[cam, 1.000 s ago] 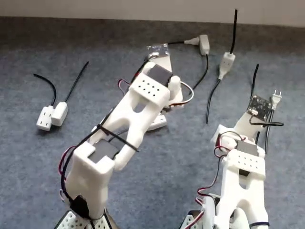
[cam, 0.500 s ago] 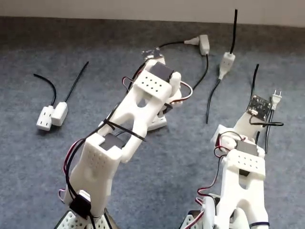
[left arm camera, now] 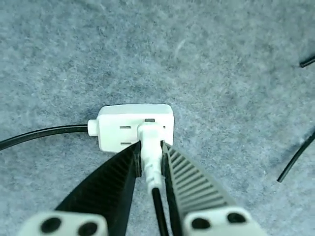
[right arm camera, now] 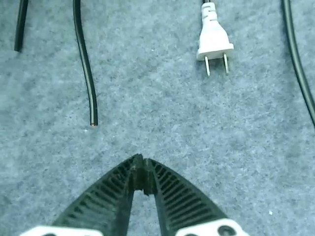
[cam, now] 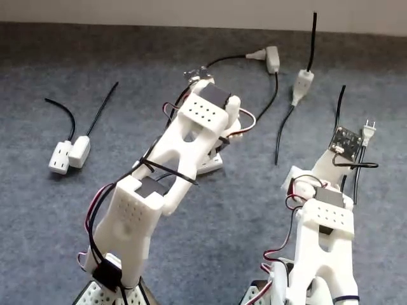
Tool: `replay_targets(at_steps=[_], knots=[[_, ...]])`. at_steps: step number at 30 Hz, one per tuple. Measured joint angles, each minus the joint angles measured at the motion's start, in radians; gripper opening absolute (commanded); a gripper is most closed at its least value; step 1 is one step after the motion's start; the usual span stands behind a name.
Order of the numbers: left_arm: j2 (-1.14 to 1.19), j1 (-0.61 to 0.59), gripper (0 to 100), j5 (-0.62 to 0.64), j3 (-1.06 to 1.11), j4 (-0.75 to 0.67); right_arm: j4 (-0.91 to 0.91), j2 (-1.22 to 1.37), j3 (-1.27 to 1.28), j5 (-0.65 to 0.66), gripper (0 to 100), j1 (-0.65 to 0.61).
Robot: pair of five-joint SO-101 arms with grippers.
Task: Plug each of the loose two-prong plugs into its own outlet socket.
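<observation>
Nearest, on the right of the grey carpet (cam: 241, 210), the right gripper (right arm camera: 143, 173) is pinched fully together on nothing. A loose two-prong plug (right arm camera: 214, 38) lies apart just beyond it, prongs toward the jaws, with a cut-ended black cable (right arm camera: 83, 59) to its left. In the middle the left gripper (left arm camera: 150, 150) is clamped on a white plug (left arm camera: 149, 142) whose front meets the face of a white outlet socket (left arm camera: 135, 125), and the left arm (cam: 184, 146) hides most of that socket from above. Farther off, two white outlet sockets lie side by side at the left, and two white connectors (cam: 272, 58) rest on black cords at the far right.
</observation>
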Motion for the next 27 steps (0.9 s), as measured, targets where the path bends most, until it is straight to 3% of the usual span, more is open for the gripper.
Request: replay_targets(at_steps=[10, 27], knots=[[0.003, 0.057, 1, 0.018, -0.002, -0.002, 0.000, 0.000, 0.000, 0.000, 0.8, 0.000], [0.089, -0.006, 1, 0.043, 0.008, -0.005, 0.000, 0.000, 0.000, 0.000, 0.8, 0.002]])
